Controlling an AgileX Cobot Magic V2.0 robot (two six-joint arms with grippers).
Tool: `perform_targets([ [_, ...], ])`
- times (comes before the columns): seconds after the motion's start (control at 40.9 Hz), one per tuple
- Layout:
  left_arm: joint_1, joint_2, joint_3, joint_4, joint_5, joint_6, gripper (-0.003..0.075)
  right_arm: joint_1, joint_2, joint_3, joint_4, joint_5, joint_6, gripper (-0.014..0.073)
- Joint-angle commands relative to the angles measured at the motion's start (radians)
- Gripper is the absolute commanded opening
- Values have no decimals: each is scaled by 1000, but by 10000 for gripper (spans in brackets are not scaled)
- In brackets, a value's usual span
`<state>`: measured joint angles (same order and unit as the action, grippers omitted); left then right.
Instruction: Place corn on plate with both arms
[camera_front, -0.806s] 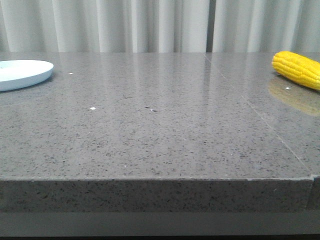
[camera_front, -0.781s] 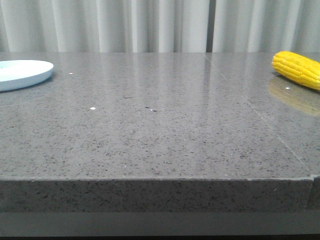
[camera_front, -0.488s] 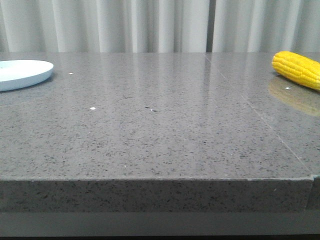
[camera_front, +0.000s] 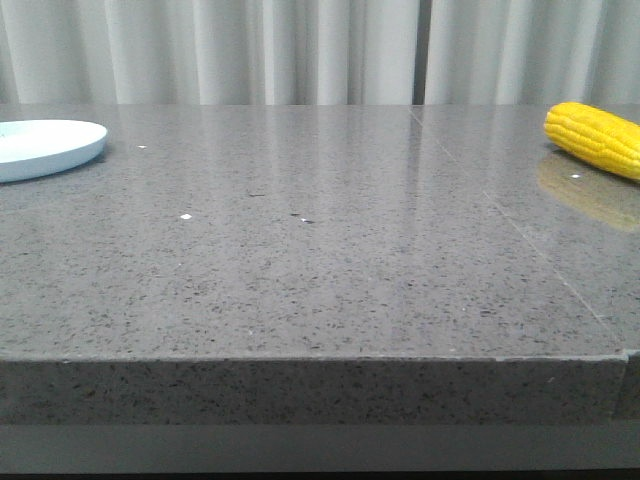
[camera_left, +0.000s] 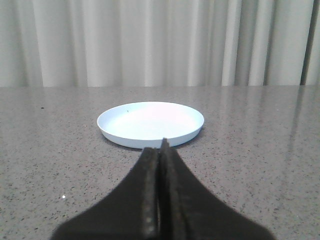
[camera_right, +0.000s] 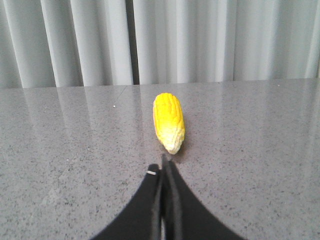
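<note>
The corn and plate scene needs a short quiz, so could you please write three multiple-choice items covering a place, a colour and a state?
1. Where does the corn lie?
A. on the plate
B. on the table, far right
C. in a gripper

2. What colour is the plate?
A. red
B. black
C. pale blue-white

3. How are the right gripper's fingers?
A. shut, empty
B. wide open
C. clamped on the corn

B: the corn rests on the table.
C: the plate is pale.
A: the right gripper fingers meet short of the cob.

From my front view the plate (camera_front: 45, 147) is cut by the left edge and the corn (camera_front: 595, 138) by the right, and neither arm shows there over the counter (camera_front: 320, 260).
</note>
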<state>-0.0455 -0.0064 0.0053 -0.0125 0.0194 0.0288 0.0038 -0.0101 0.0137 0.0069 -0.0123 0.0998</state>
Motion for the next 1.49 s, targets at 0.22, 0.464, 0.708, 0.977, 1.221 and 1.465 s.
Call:
perform_targets([
  [0.22, 1, 53, -400, -9, 197, 2, -20, -3, 21, -378, -7, 198, -4, -67],
  [0.464, 1, 253, -681, -9, 361, 2, -20, -3, 224, -659, -7, 503, -5, -67],
  [0.708, 1, 420, -752, -3, 431, 2, -20, -3, 434, -778, -7, 599, -8, -67],
  [0.977, 1, 548, -752, 18, 497, 2, -20, -3, 589, -776, -19, 609, -56, -67],
  [1.221, 1, 595, -750, 12, 518, 2, -20, -3, 680, -776, -27, 631, -56, -66],
  [1.465, 1, 622, -750, 12, 549, 2, 15, -3, 711, -776, -30, 632, -71, 57],
])
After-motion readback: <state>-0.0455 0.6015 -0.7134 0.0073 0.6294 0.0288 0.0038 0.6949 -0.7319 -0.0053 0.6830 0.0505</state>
